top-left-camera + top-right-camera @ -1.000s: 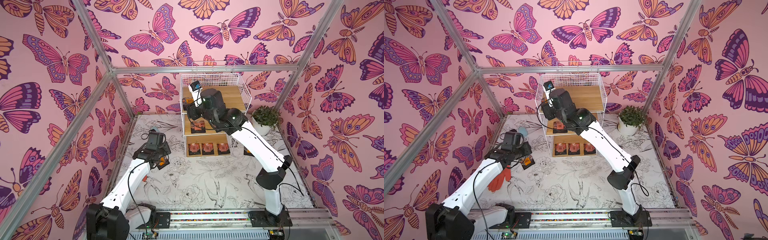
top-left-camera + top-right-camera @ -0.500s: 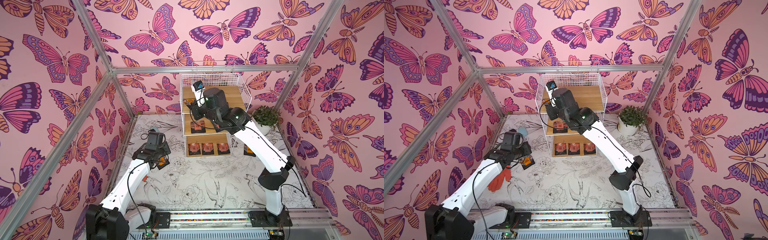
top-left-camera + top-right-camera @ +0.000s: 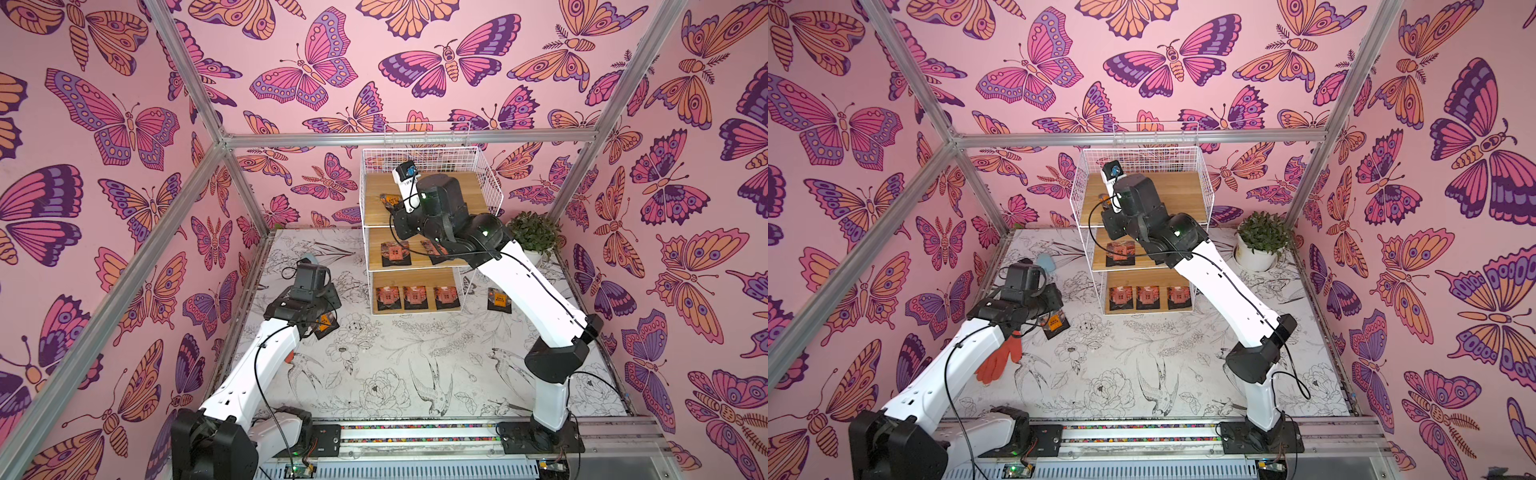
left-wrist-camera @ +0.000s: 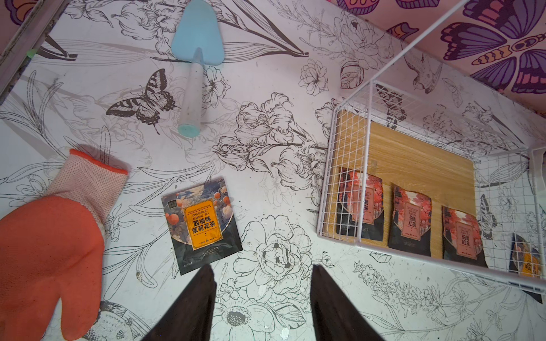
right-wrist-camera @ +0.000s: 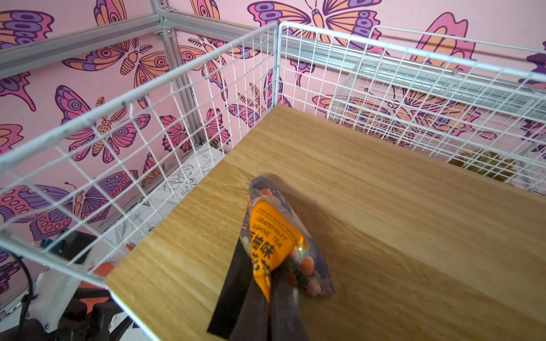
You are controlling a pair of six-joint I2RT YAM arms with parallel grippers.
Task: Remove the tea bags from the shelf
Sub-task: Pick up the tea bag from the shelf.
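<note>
The right hand (image 5: 267, 280) pinches shut on an orange-label tea bag (image 5: 274, 233), buckling it off the top board of the shelf (image 5: 399, 212) for lifting out; the left hand (image 4: 262, 274) hovers half-open, empty, over the desk (image 4: 266, 73).

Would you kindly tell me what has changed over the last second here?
The right gripper closed on the orange-label tea bag on the top board of the shelf. The left gripper stayed open by the second tea bag on the table; nothing else moved.
</note>
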